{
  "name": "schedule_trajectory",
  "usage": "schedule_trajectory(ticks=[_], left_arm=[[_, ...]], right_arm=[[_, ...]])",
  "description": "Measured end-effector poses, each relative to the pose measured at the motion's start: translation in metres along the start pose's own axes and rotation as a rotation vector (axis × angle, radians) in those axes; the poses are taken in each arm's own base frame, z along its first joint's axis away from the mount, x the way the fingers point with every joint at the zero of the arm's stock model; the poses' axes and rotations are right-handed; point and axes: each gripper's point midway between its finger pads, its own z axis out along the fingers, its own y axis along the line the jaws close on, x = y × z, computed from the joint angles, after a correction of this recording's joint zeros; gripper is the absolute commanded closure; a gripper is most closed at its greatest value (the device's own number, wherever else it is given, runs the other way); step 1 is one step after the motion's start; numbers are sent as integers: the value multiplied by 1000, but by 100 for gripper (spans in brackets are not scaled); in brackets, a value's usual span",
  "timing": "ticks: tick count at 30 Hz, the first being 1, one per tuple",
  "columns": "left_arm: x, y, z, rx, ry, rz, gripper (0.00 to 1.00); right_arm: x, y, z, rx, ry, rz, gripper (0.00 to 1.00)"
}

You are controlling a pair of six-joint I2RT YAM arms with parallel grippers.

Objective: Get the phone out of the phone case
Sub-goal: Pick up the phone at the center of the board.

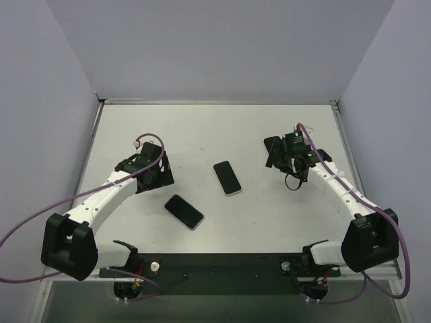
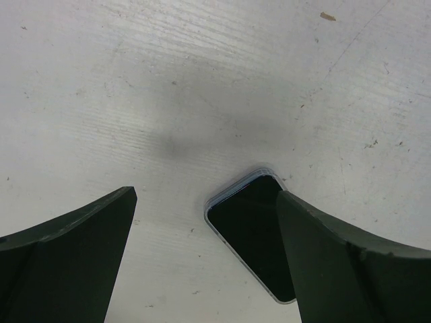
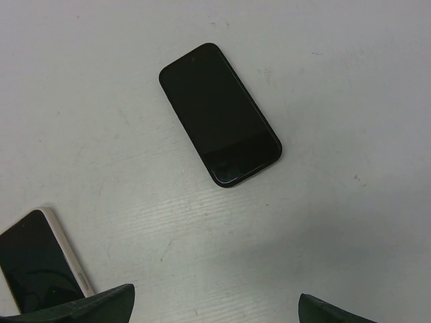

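Desk [image 1: 202, 128] carries left gripper [image 1: 153, 171] toward its left edge and right gripper [image 1: 277, 153] toward its right, both spread and empty, and mid-desk between them light-rimmed phone [image 1: 227, 178], long axis near-to-far, closer to the right arm, and black phone [image 1: 184, 211], diagonal, closer to the left; which is cased, I cannot tell.

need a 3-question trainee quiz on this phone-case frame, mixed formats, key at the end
1. True or false: the left pincer is holding the near phone.
2. Where does the far phone lie? A) on the table, between the two pincers B) clamped in a pincer C) stacked on the other phone
3. Is the right pincer open or shut?

Key: 1 false, since its fingers are spread and the phone lies flat on the table; 2 A; 3 open.
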Motion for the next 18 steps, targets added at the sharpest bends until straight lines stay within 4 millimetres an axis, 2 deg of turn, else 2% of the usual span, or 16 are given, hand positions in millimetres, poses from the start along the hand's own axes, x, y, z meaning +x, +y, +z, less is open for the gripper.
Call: schedule_trajectory(ticks=[12, 14, 18], left_arm=[[-3, 0, -2, -5, -15, -26, 3], [-4, 1, -2, -9, -18, -36, 2], [-6, 1, -2, -16, -28, -56, 3]], right_arm=[[6, 15, -3, -56, 19, -25, 2], [10, 30, -5, -86, 31, -59, 2], [19, 77, -9, -167, 58, -164, 2]])
